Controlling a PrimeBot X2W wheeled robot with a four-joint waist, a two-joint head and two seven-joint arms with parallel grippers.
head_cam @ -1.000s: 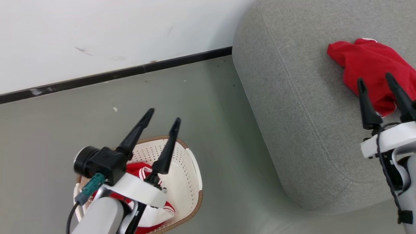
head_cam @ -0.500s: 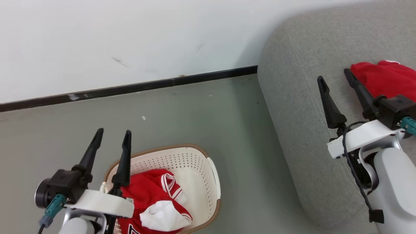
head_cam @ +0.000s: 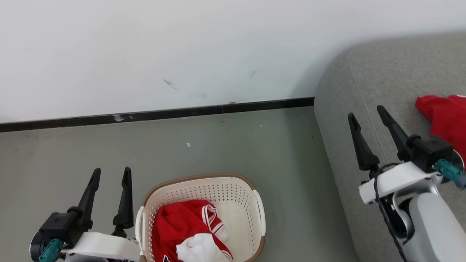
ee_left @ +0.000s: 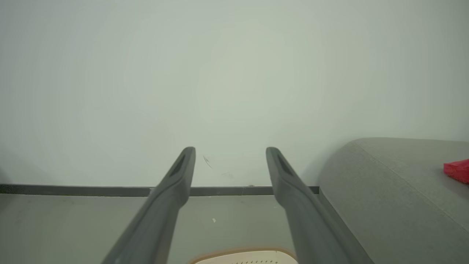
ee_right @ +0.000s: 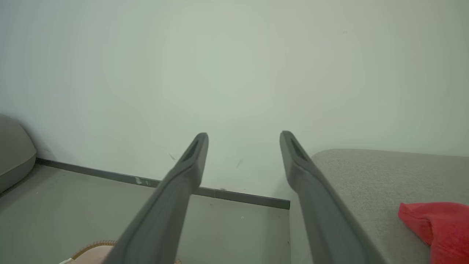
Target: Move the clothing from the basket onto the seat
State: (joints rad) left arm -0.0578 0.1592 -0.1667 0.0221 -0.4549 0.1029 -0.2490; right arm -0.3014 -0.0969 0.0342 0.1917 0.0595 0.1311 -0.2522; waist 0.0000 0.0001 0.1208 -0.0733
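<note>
The white basket [head_cam: 199, 189] stands on the floor [head_cam: 262, 153] with a crumpled heap of red clothing [head_cam: 178, 225], white lining showing, in its left half, while another red piece [head_cam: 446, 116] lies on the grey sofa [head_cam: 364, 80] at the right. Bare floor separates the basket's right side from the sofa's rounded edge, and more runs back to the dark baseboard [head_cam: 164, 114]. The left gripper [head_cam: 111, 170] hangs just left of the basket and the right gripper [head_cam: 366, 111] above the sofa's edge, both spread wide and holding nothing.
</note>
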